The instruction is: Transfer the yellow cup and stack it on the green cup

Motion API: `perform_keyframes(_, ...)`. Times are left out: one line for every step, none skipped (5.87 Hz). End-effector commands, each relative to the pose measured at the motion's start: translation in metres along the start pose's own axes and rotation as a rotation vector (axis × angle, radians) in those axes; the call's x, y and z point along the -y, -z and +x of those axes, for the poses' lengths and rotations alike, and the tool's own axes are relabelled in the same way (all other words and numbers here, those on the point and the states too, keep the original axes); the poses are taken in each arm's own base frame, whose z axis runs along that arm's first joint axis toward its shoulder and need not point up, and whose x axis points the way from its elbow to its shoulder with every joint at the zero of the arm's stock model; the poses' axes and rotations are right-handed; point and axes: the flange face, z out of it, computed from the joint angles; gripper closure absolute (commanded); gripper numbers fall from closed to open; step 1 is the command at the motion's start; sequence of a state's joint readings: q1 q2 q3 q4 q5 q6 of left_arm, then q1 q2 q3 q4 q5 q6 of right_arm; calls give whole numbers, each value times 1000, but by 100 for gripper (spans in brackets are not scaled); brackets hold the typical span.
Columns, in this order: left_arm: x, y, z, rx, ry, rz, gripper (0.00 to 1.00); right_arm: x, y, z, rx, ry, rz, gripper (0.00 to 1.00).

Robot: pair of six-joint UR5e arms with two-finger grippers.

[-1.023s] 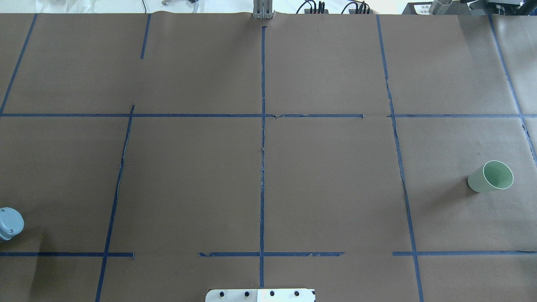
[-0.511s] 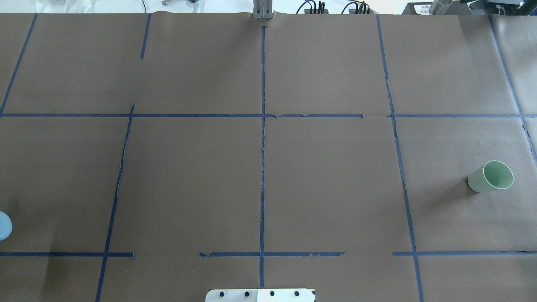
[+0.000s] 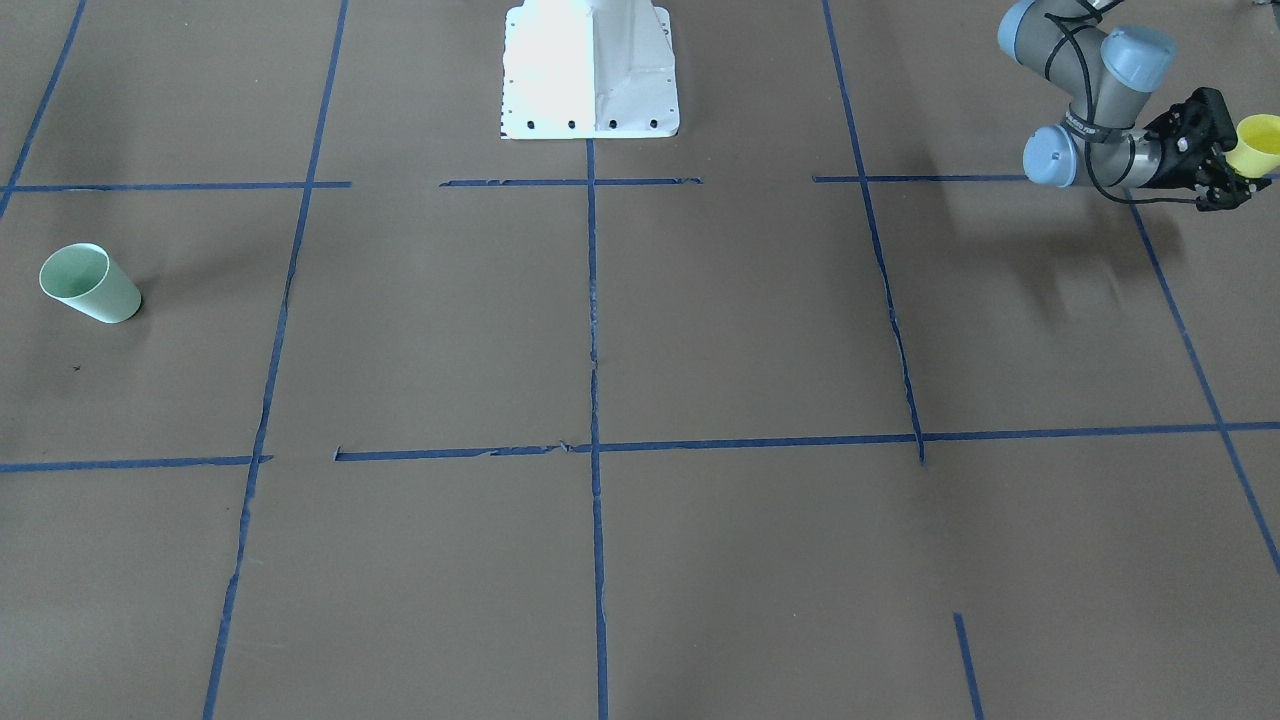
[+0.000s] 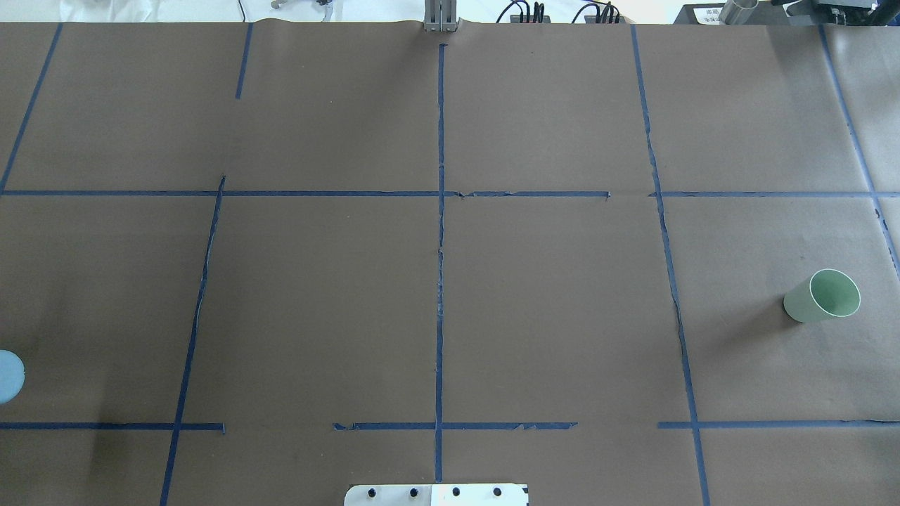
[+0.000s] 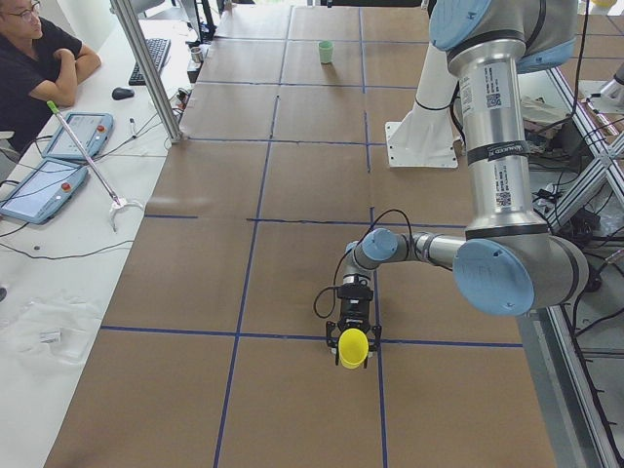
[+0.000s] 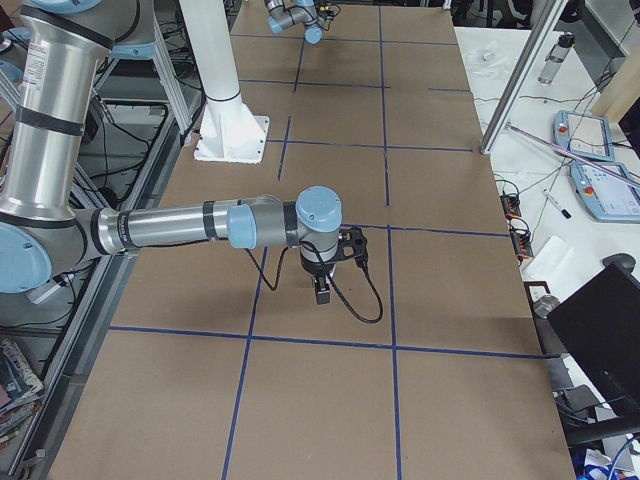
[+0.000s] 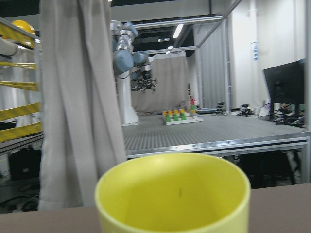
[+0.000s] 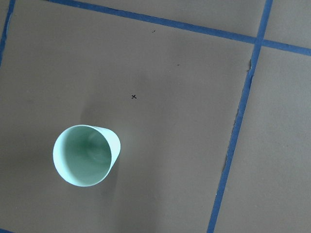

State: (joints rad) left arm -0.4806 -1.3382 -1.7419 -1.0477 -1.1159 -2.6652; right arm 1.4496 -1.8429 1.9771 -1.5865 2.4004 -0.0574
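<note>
The yellow cup [image 3: 1257, 146] is in my left gripper [image 3: 1228, 168], which is shut on it near the table's left end. The cup also shows in the exterior left view [image 5: 352, 347], held low over the table with its mouth facing up. Its rim fills the bottom of the left wrist view [image 7: 172, 194]. The green cup [image 4: 821, 296] stands upright at the table's far right, also in the front-facing view [image 3: 90, 284] and the right wrist view [image 8: 86, 155]. My right gripper [image 6: 323, 291] hangs above the table; it is open.
The white robot base plate [image 3: 590, 70] sits at the table's near-middle edge. Blue tape lines cross the brown table [image 4: 548, 295]. An operator [image 5: 39, 58] sits by tablets and a metal post [image 5: 146, 68] on the far side. My left arm's joint cap [image 4: 8, 376] pokes in at the overhead view's left edge.
The left arm's joint cap at the overhead view's left edge has slid further out of view and turned. The green cup has not moved.
</note>
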Motion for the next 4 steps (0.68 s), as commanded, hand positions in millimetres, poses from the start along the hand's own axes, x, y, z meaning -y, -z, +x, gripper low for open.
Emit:
perform_keyframes(46, 75, 108, -294, 58, -37, 83, 0, -2, 2, 1, -8, -4, 0)
perform_keyframes(60, 89, 135, -345, -2, -12, 83, 0, -2, 2, 1, -11, -5, 0)
perform_keyframes(66, 117, 156, -412, -28, -55, 84, 0, -2, 2, 1, -11, -5, 0)
perform_keyframes(83, 169, 192, -546, -80, -31, 84, -1, -3, 3, 1, -14, -6, 0)
